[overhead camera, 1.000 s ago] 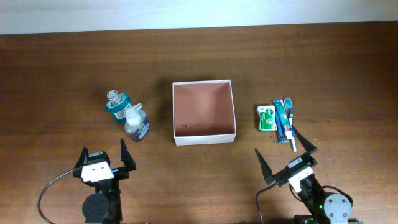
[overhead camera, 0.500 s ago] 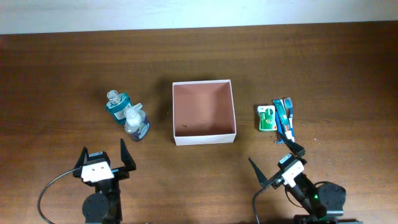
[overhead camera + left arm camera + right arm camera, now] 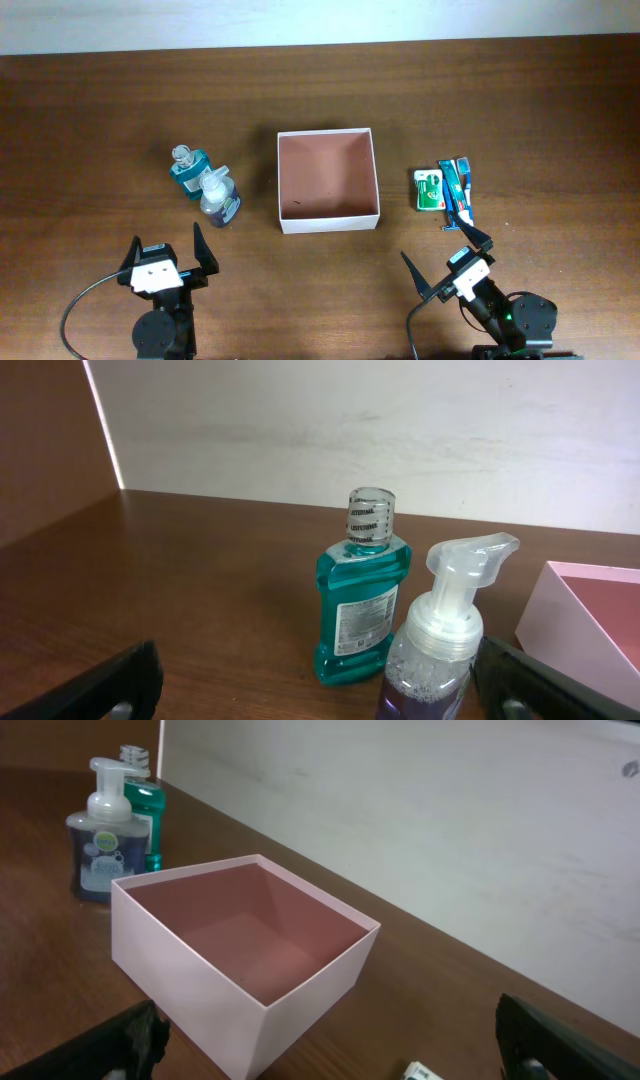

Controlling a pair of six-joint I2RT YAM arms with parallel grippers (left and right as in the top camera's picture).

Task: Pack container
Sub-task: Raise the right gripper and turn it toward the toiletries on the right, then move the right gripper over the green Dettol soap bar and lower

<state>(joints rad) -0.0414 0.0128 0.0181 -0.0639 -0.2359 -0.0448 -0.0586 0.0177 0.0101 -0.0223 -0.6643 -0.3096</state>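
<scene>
The container (image 3: pixel 330 221), a square white box with a reddish-brown inside, stands open at the table's middle, with nothing in it that I can see. It also fills the right wrist view, the container (image 3: pixel 200 990) standing just ahead and to the left. A teal mouthwash bottle (image 3: pixel 188 166) and a purple pump soap bottle (image 3: pixel 219 200) stand to its left. My left gripper (image 3: pixel 166 234) is open below them, its fingers (image 3: pixel 125 680) wide apart with the soap bottle (image 3: pixel 440 650) close ahead. The right gripper (image 3: pixel 433 239) is open at the front right, holding nothing.
Right of the box lie a green packet (image 3: pixel 429 189) and a blue toothbrush pack (image 3: pixel 458 185), with a small razor (image 3: pixel 449 228) partly under my right finger. A pale wall runs along the table's far edge.
The right gripper has shifted a little left and turned toward the box, now covering part of the razor. The left arm and all objects have stayed put.
</scene>
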